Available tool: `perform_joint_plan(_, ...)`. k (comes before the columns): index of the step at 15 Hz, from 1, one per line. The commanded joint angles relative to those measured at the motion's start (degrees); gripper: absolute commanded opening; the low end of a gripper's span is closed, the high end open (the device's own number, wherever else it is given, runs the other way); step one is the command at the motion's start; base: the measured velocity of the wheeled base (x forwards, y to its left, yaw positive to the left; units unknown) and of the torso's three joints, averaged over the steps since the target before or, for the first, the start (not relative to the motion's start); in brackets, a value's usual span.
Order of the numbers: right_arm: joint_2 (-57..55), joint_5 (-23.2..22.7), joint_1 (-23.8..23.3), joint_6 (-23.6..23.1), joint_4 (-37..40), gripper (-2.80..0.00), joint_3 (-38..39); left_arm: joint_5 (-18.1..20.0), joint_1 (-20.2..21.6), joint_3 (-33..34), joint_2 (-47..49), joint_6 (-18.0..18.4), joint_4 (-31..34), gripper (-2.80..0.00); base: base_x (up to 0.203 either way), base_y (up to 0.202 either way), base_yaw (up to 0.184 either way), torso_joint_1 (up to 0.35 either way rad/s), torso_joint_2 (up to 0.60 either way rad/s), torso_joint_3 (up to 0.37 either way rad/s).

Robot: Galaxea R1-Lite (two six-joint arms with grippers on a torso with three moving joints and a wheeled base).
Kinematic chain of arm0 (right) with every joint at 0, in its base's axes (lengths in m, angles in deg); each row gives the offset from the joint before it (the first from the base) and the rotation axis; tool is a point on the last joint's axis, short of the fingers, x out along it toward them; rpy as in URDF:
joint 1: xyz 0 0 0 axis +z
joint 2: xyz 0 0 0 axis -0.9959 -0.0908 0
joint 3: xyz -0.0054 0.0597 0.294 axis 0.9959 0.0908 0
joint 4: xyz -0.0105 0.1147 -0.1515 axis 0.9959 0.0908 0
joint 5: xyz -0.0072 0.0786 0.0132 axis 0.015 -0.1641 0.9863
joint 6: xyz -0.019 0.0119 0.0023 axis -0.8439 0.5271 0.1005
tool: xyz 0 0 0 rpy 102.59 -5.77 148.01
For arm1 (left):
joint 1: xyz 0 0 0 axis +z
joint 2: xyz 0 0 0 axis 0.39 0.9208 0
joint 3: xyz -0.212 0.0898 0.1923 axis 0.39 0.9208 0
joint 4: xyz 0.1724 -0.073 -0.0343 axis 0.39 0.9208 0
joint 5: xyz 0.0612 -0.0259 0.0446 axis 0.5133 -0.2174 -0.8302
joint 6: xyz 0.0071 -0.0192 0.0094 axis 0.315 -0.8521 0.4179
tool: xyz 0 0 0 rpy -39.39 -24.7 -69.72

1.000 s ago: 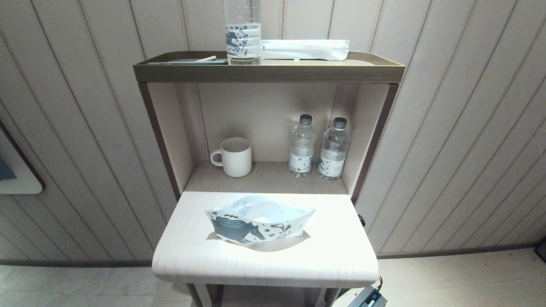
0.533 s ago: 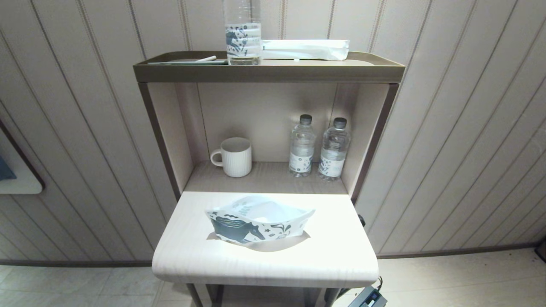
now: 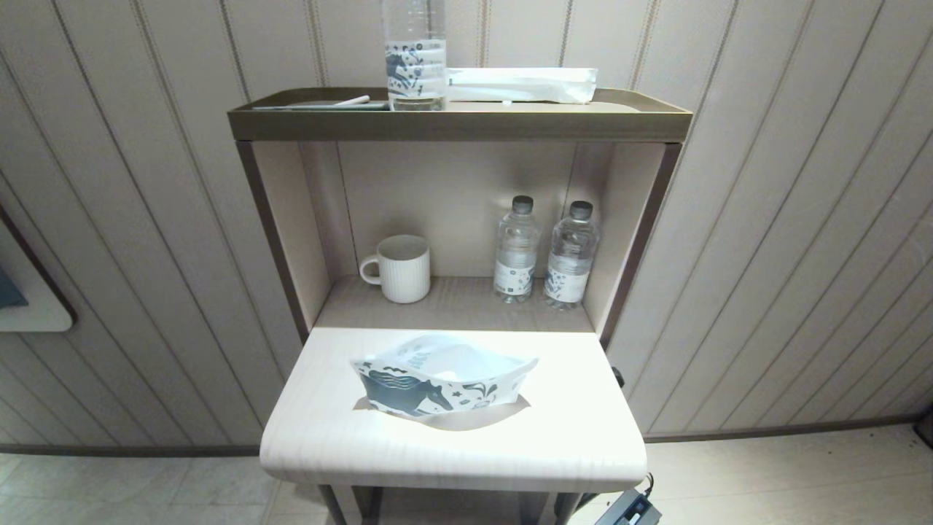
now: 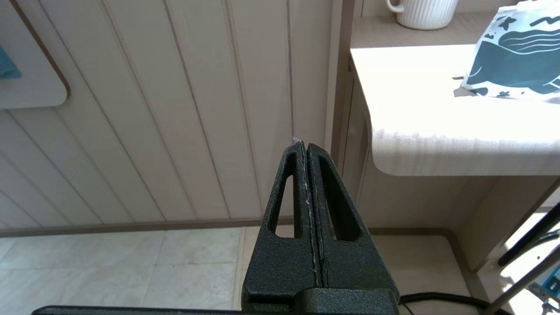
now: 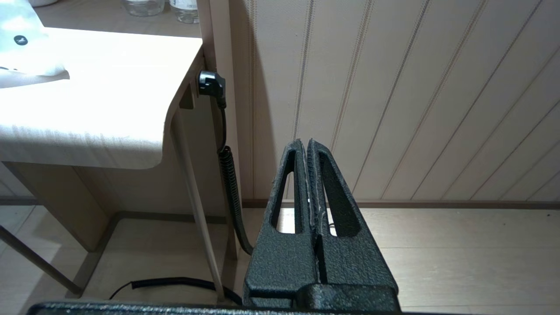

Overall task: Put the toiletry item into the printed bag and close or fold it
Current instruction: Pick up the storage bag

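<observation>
The printed bag (image 3: 443, 383) stands open-mouthed on the pale table (image 3: 568, 430), white with a dark teal horse on its front; its corner shows in the left wrist view (image 4: 516, 57). The toiletry item (image 3: 352, 100), a slim white stick, lies on the top shelf's left side. My left gripper (image 4: 305, 146) is shut and empty, low beside the table's left edge, facing the wall. My right gripper (image 5: 306, 143) is shut and empty too, low to the right of the table. Neither arm shows in the head view.
On the top shelf (image 3: 459, 124) stand a clear horse-print bottle (image 3: 415, 55) and a long white packet (image 3: 521, 84). The lower shelf holds a ribbed white mug (image 3: 402, 267) and two water bottles (image 3: 543, 251). A black coiled cable (image 5: 229, 175) hangs by the table's right leg.
</observation>
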Motion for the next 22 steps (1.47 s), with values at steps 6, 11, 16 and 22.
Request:
perform_joint_plan(6,-0.8,-2.0,0.1,-2.6,6.2,-2.8,-9.3,0.0,0.0,0.0,0.1,0.0,0.0,-2.8,0.0,0.0,0.0,0.0,0.0,0.0)
perform_joint_plan(11,-21.6,-7.4,0.4,-2.5,16.0,-2.8,-29.8,0.0,0.0,0.0,0.1,0.0,0.0,-2.8,0.0,0.0,0.0,0.0,0.0,0.0)
perform_joint_plan(16,-55.7,-13.5,5.4,-1.1,15.5,-2.8,-40.8,0.0,0.0,0.0,0.1,0.0,0.0,-2.8,0.0,0.0,0.0,0.0,0.0,0.0)
perform_joint_plan(22,-76.8,-28.1,13.4,-12.0,4.2,-2.8,-36.9,0.0,0.0,0.0,0.1,0.0,0.0,-2.8,0.0,0.0,0.0,0.0,0.0,0.0)
